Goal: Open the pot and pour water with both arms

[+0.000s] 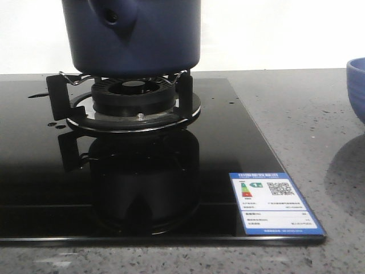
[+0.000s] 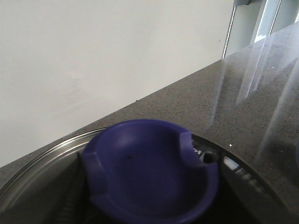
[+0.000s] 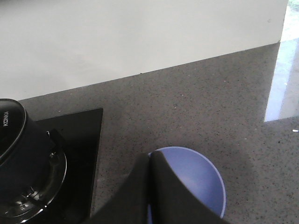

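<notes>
plain white wall [image 1: 285, 34], speckled grey countertop [image 1: 319, 114]

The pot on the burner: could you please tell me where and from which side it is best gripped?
Probably the rounded side nub, approached from the front, slightly left: it juts toward the camera from the pot, whose wall is smooth and wide. Its rim is out of the front view.

Free counter [image 1: 319, 114] btw pot [image 1: 134, 40], bowl [image 1: 357, 85]

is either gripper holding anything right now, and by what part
It cannot be told. Neither gripper's fingertips show clearly. The left wrist view shows a blue lid-like piece close below the camera; the pot sits on the burner.
</notes>
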`<action>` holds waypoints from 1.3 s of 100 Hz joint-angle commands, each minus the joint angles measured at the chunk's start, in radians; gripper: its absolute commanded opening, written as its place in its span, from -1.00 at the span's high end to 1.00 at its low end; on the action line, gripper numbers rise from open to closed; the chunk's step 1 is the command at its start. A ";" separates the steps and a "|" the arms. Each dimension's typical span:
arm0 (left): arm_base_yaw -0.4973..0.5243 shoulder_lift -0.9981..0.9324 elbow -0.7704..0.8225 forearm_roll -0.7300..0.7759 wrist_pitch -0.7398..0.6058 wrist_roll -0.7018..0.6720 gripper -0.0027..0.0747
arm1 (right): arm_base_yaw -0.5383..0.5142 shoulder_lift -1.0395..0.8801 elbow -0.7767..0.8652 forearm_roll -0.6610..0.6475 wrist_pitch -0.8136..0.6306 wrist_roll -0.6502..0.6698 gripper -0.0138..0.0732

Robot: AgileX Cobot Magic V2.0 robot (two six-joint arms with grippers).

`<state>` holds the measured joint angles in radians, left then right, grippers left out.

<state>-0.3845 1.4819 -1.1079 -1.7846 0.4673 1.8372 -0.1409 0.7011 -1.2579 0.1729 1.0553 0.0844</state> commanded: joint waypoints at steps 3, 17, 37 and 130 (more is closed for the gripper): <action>0.005 -0.018 -0.037 -0.055 0.028 -0.003 0.44 | 0.003 0.006 -0.025 -0.004 -0.069 -0.016 0.83; 0.005 -0.013 -0.037 -0.058 0.056 -0.003 0.44 | 0.003 0.006 -0.025 -0.004 -0.067 -0.016 0.83; 0.005 -0.013 -0.037 -0.058 0.063 -0.003 0.29 | 0.003 0.006 -0.025 -0.004 -0.066 -0.016 0.83; 0.007 -0.909 0.355 -0.074 -0.535 -0.013 0.98 | 0.179 -0.256 0.431 -0.005 -0.529 -0.250 0.83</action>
<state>-0.3840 0.7152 -0.8242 -1.8172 -0.0225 1.8363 0.0216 0.5097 -0.9235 0.1708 0.6774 -0.1455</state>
